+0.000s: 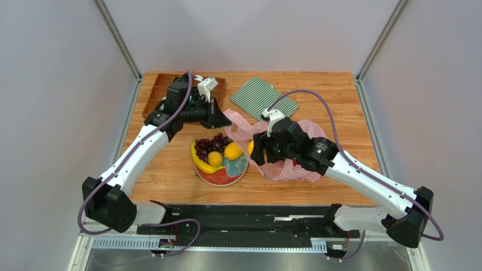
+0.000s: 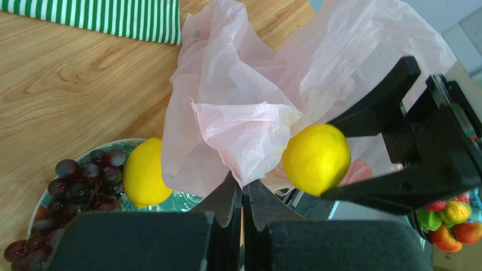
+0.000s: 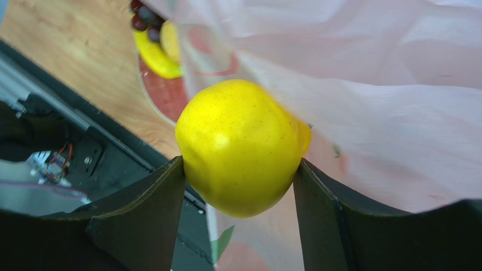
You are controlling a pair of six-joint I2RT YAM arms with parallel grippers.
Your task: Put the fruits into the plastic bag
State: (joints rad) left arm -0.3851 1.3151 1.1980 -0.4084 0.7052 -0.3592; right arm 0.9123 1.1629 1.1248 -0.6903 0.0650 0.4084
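Note:
The pink plastic bag [image 1: 283, 147] lies right of the red plate [image 1: 222, 176]. My left gripper [image 1: 227, 119] is shut on the bag's edge [image 2: 243, 135] and holds it up. My right gripper [image 1: 255, 151] is shut on a yellow lemon [image 3: 240, 147] at the bag's mouth; the lemon also shows in the left wrist view [image 2: 315, 159]. On the plate lie a banana [image 1: 202, 164], a dark grape bunch [image 1: 212, 143], a small orange [image 1: 214, 158] and another yellow fruit [image 1: 232, 151]. Some fruit shows through the bag [image 2: 450, 223].
A green-and-white striped cloth [image 1: 264, 97] lies at the back. A wooden tray [image 1: 159, 90] stands at the back left, under the left arm. The table's near edge runs just in front of the plate.

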